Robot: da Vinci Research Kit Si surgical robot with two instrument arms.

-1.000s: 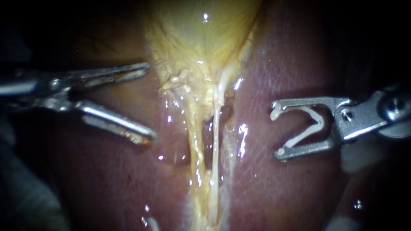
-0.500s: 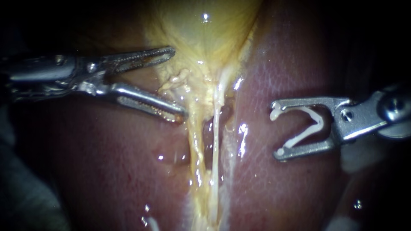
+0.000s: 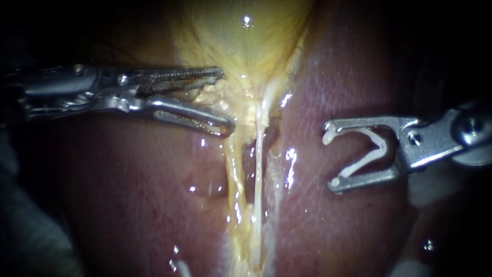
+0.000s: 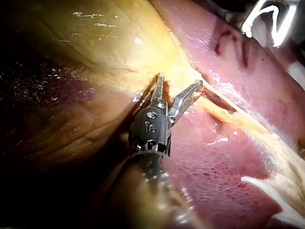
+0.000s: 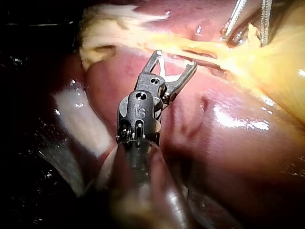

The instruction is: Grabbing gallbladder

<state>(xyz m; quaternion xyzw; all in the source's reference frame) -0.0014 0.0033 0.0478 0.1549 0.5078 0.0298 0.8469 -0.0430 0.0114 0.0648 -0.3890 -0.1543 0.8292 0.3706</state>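
Note:
The yellow gallbladder [image 3: 246, 46] narrows downward into two pale tubes [image 3: 256, 174] that run between the liver lobes. My left instrument [image 3: 224, 101] has its toothed jaws open around the frayed yellow tissue at the gallbladder's narrow end, one jaw above it and one below. The left wrist view shows the same straddle by my left instrument [image 4: 178, 81] at the edge of the gallbladder [image 4: 109, 43]. My right instrument [image 3: 330, 159] hovers over the right liver lobe, apart from the tubes, its wide jaws holding a white clip [image 3: 366, 154]. The right wrist view also shows this instrument [image 5: 175, 59].
Dark red liver [image 3: 333, 231] lies on both sides of the tubes, wet and glistening. A groove [image 3: 248, 154] opens between the two tubes. In the right wrist view the jaws of my left instrument [image 5: 248, 24] show ahead, at the gallbladder [image 5: 281, 52].
My left instrument has moved right to the gallbladder's narrow end, and its jaws have narrowed around the tissue there. My right instrument has stayed still.

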